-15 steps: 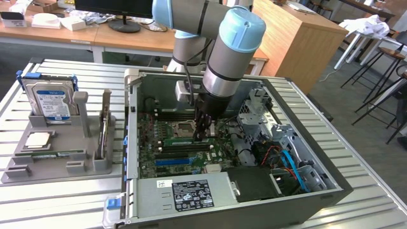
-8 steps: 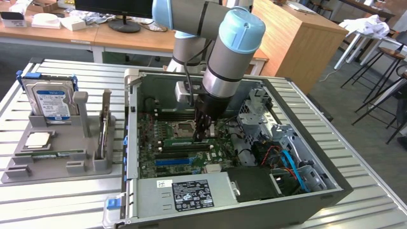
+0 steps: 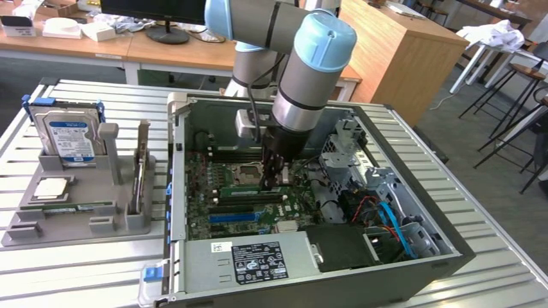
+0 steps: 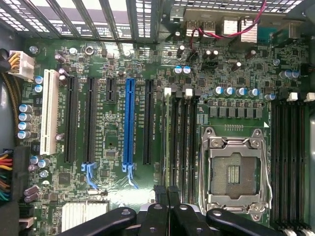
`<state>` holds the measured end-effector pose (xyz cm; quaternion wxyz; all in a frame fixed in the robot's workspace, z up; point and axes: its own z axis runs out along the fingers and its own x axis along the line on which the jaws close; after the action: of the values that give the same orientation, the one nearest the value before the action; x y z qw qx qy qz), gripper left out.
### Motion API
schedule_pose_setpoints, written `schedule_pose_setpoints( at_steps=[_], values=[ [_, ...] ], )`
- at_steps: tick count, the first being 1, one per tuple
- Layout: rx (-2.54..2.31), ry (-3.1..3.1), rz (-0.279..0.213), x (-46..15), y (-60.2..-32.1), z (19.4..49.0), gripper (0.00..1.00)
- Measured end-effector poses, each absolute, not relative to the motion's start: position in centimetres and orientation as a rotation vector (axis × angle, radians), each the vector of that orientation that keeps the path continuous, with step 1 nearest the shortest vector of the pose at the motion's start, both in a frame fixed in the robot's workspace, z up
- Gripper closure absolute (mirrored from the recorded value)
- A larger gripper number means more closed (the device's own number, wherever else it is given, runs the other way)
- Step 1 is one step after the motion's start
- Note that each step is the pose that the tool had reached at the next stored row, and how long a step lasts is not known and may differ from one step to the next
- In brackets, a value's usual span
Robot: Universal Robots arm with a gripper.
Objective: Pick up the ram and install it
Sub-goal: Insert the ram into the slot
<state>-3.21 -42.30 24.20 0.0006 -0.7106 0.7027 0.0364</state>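
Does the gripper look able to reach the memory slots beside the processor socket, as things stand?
Probably yes: the case lies open, the gripper hangs right above the memory slots beside the empty processor socket, and no cable crosses them.

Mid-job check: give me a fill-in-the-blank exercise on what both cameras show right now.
1. The black gripper, above the green motherboard, is ___.
2. The one long coloured expansion slot among the black ones is ___.
3. The square metal processor socket is ___.
4. The silver hard drive with the blue-white label stands in the grey tray on the exterior view's ___.

Missing words: shut; blue; empty; left.
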Motion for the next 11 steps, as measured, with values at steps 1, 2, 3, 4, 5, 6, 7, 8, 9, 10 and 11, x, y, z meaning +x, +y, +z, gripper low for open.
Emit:
schedule_pose_setpoints(
  at_steps=[1, 2, 3, 4, 5, 6, 7, 8, 9, 10, 11],
  values=[
    [-2.232, 2.207, 0.114, -3.21, -42.28, 24.19, 0.89],
    [-2.232, 2.207, 0.114, -3.22, -42.27, 24.19, 0.89],
    [-2.232, 2.207, 0.114, -3.22, -42.27, 24.19, 0.89],
    [-2.232, 2.207, 0.114, -3.22, -42.27, 24.19, 0.89],
    [-2.232, 2.207, 0.114, -3.22, -42.26, 24.17, 0.89],
    [-2.232, 2.207, 0.114, -3.22, -42.26, 24.12, 0.89],
    [-2.232, 2.207, 0.114, -3.22, -42.26, 24.09, 0.89],
    [-2.232, 2.207, 0.114, -3.22, -42.26, 24.04, 0.89],
    [-2.232, 2.207, 0.114, -3.23, -42.26, 24.01, 0.89],
    [-2.232, 2.207, 0.114, -3.23, -42.26, 23.97, 0.89],
    [-2.232, 2.207, 0.114, -3.23, -42.26, 23.94, 0.89]
  ],
)
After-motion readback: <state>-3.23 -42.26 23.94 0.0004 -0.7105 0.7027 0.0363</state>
